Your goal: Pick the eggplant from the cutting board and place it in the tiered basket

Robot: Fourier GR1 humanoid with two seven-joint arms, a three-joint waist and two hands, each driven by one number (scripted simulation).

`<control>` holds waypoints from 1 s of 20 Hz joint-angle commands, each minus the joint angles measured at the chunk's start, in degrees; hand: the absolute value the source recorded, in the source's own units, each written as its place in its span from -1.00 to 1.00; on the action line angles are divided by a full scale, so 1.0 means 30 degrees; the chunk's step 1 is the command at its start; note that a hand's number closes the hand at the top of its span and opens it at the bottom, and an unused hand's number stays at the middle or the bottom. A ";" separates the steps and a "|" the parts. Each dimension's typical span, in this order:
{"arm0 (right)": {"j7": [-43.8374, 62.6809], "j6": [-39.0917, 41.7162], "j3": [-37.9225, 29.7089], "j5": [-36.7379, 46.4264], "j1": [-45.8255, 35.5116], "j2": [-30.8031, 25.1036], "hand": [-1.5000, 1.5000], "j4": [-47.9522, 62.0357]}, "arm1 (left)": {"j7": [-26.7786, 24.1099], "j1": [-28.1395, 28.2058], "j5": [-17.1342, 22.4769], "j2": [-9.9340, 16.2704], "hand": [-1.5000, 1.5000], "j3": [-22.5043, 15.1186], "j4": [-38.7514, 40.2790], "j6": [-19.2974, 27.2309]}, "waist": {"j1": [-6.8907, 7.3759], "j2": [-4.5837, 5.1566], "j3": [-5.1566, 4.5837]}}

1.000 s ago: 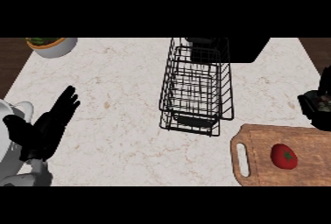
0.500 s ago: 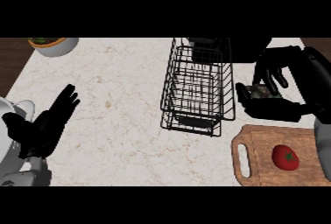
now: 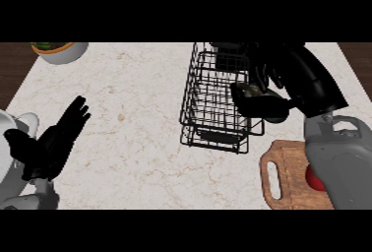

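My right hand [image 3: 289, 82] hangs over the right side of the black wire tiered basket [image 3: 215, 101], fingers curled around a small dark object with a mottled greenish end, the eggplant [image 3: 251, 90]. Most of the eggplant is hidden by the fingers. The wooden cutting board [image 3: 279, 176] lies at the lower right, partly under my grey right forearm [image 3: 340, 162]. A red round item [image 3: 313, 180] still on the board peeks out beside that forearm. At the left edge my left hand [image 3: 52, 142] rests open, fingers pointing up, touching nothing.
A white bowl [image 3: 62, 50] with greenish contents stands at the counter's far left corner. A white object [image 3: 15, 129] shows at the left edge behind my left hand. Bare marble counter [image 3: 138, 113] stretches between my left hand and the basket.
My right hand has moved left and farther away, from beside the basket to above its right side, carrying the dark object. Its forearm now covers much of the cutting board. The left hand stayed put.
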 commanded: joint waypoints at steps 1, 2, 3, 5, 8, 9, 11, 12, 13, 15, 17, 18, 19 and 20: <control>-0.1640 -0.0961 0.0527 0.1401 0.0636 0.1055 1.00 0.1979 | 0.0221 -0.0505 -0.0140 -0.0224 0.00 0.0035 0.0197 0.0180 | -0.0025 0.0019 0.0006; -0.0883 -0.0281 0.0299 0.1530 0.0562 0.1123 1.00 0.0937 | -0.0281 -0.0553 -0.0409 -0.0122 0.00 0.0270 0.0738 0.0180 | -0.0075 0.0000 0.0004; -0.2832 -0.1626 0.0395 0.2180 0.0216 0.1233 1.00 0.3441 | -0.0723 -0.0671 -0.0468 -0.0128 0.00 0.0200 0.1412 0.0033 | -0.0004 0.0042 0.0004; -0.2363 -0.0789 -0.0252 0.2388 -0.0796 0.0882 1.00 0.3399 | -0.0014 0.0433 0.0012 -0.0069 0.00 0.0127 -0.0403 -0.0411 | 0.0034 0.0005 0.0005; -0.2686 -0.2421 0.0351 0.3615 -0.0229 0.2381 1.00 0.4173 | 0.0211 -0.0964 0.0035 0.0057 0.00 0.0473 0.0839 -0.0396 | -0.0038 0.0018 0.0004; -0.2704 -0.3270 0.0590 0.4336 -0.0296 0.2755 1.00 0.4498 | -0.0316 -0.0325 0.0105 0.0350 0.00 0.0795 0.0463 -0.0626 | 0.0004 0.0016 0.0003; -0.4124 -0.3826 0.0319 0.4628 -0.0823 0.2772 1.00 0.6495 | -0.0492 0.0585 0.0367 0.0154 0.00 0.0588 0.0133 -0.1079 | 0.0068 0.0028 0.0004; -0.3293 -0.3611 -0.0324 0.4615 -0.2696 0.3182 1.00 0.7464 | -0.0165 -0.0691 0.0092 0.0085 0.00 0.0774 0.0938 -0.0467 | 0.0056 0.0040 0.0002; -0.3700 -0.4576 0.0763 0.5305 0.0223 0.3437 1.00 0.5422 | 0.0837 0.0040 0.0091 0.0070 0.00 0.0570 -0.1153 -0.0257 | -0.0016 -0.0009 0.0009; -0.4366 -0.7036 -0.0360 0.5073 -0.0681 0.4226 1.00 0.6484 | 0.0615 0.0251 0.0162 -0.0002 0.00 0.0254 -0.0860 -0.0648 | 0.0081 0.0020 0.0013; -0.5682 -0.8185 -0.0929 0.4705 -0.0614 0.4692 1.00 0.7924 | 0.0367 -0.0147 0.0019 -0.0073 0.00 0.0509 -0.0194 -0.0371 | 0.0060 0.0054 0.0011; -0.5950 -0.7075 -0.1807 0.4061 -0.2751 0.4299 1.00 0.9273 | -0.0500 -0.1090 -0.0864 -0.0559 0.00 0.0092 0.1508 0.0122 | 0.0020 0.0077 0.0004; -0.5703 -0.7052 -0.1462 0.4393 -0.1990 0.4628 -1.00 0.8788 | -0.0157 0.0276 -0.0620 -0.0669 0.00 0.0072 -0.0411 0.0093 | 0.0026 0.0014 0.0007; -0.6291 -0.7198 -0.1692 0.4375 -0.2605 0.4721 -1.00 0.9927 | 0.0482 -0.0507 0.0103 -0.0156 0.00 0.0661 -0.0023 -0.0403 | 0.0035 0.0026 0.0006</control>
